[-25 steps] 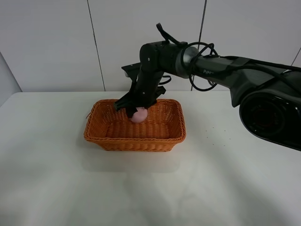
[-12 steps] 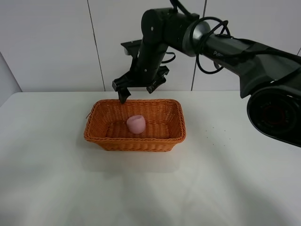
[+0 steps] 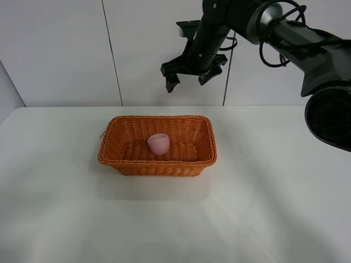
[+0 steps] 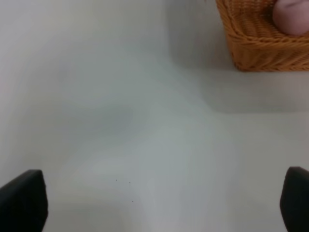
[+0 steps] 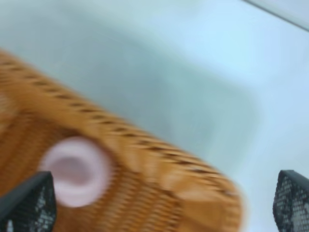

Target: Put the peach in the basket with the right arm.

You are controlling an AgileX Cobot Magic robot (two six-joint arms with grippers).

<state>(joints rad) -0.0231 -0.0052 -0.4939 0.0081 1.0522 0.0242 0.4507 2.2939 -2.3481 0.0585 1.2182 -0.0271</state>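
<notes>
The pale pink peach (image 3: 158, 143) lies inside the orange-brown wicker basket (image 3: 126, 163) at the table's middle. High above the basket's far rim hangs my right gripper (image 3: 189, 79) on the black right arm (image 3: 285, 34), open and holding nothing. The blurred right wrist view shows the peach (image 5: 76, 170) in the basket (image 5: 159, 186) between the spread fingertips (image 5: 30, 201). In the left wrist view a corner of the basket (image 4: 263, 50) and an edge of the peach (image 4: 292, 17) show far from my open left gripper (image 4: 154, 198).
A white table (image 3: 175, 219) carries the basket, with a white panelled wall (image 3: 60, 49) behind it. The right arm's large dark joint (image 3: 332, 118) sits at the right edge of the high view.
My right gripper let go of the peach, which now rests in the basket. The gripper has risen and moved right, away from the basket, staying open.
</notes>
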